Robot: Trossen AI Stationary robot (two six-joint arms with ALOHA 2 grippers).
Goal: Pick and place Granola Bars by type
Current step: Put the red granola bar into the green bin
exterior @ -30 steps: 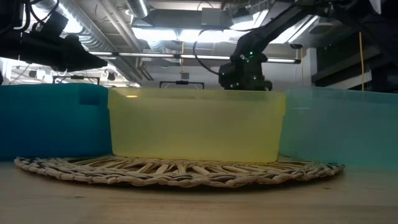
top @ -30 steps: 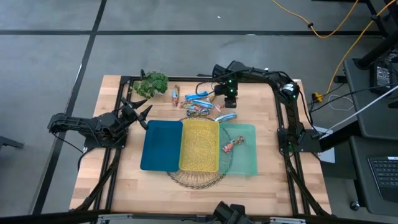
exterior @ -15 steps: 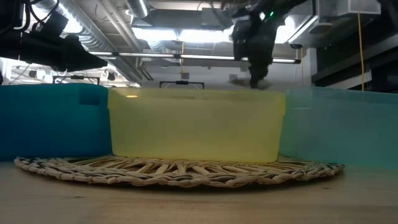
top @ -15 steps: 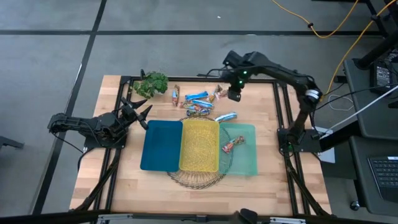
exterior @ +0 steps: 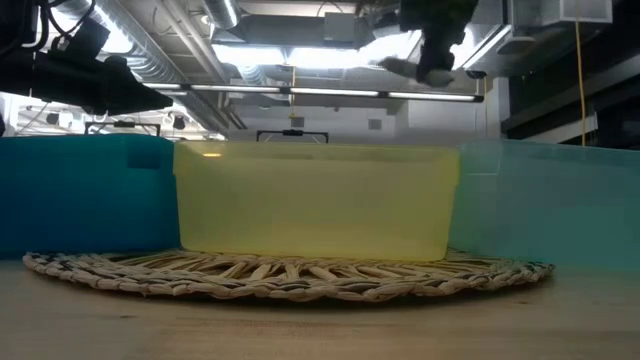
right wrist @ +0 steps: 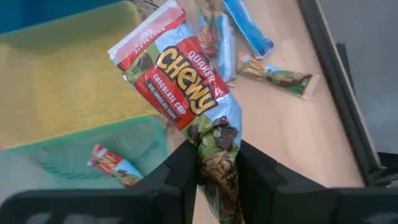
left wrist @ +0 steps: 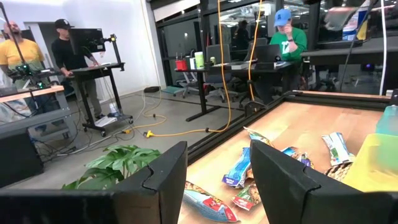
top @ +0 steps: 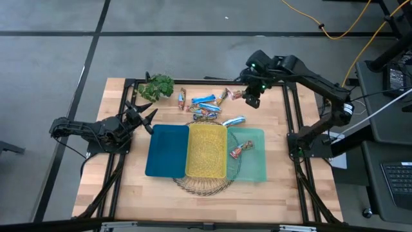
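high view: the right gripper (top: 252, 100) hangs above the worktop's (top: 283, 187) far edge, its green bin (top: 254, 169) nearer the camera. right wrist view: fingers clamp a chewy chocolate chip bar (right wrist: 186, 93), long axis dangling away from them. left wrist view: the left gripper (left wrist: 214, 180) waits, fingers parted.

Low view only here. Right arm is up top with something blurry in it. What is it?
Observer: Right gripper is shut on a red Quaker Chewy chocolate chip bar, pinched by one end.
Operator: Over which bin?
Observer: None. In the high view it hangs over bare table behind the green bin.
Operator: Anything sorted?
Observer: One red bar lies in the green bin; the yellow bin and blue bin show none.
Operator: Left arm?
Observer: Left gripper is open, parked by the plant.
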